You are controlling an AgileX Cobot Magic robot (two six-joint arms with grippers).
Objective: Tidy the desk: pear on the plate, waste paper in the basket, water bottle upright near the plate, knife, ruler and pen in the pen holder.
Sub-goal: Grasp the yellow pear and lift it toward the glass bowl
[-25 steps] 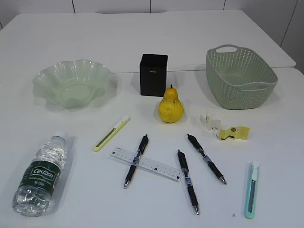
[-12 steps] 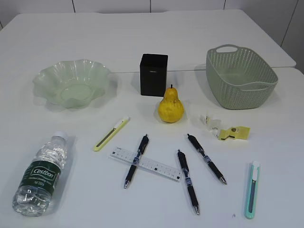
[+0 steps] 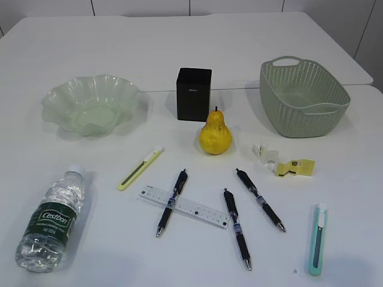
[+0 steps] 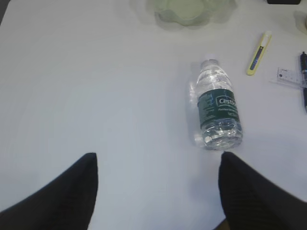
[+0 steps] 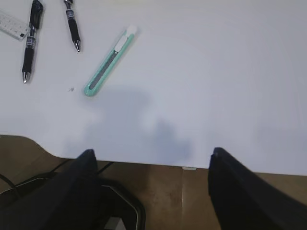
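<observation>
White table (image 3: 179,54). Far row, left to right: green plate (image 3: 90,104), black pen holder (image 3: 193,94), green basket (image 3: 302,95). Centre: pear (image 3: 215,135), upright; waste paper (image 3: 286,163) to its right. Near: water bottle (image 3: 54,218) lying flat, left; yellow knife (image 3: 140,168), ruler (image 3: 183,206), three pens (image 3: 170,202), teal knife (image 3: 318,237). Left gripper (image 4: 156,191) and right gripper (image 5: 151,184): jaws wide, empty.

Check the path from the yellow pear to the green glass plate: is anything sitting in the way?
Nothing visible blocks it. The yellow pear stands right of the wavy green glass plate; the square black pen holder sits just behind the pear, off the direct line, and the yellow utility knife lies nearer the camera.
</observation>
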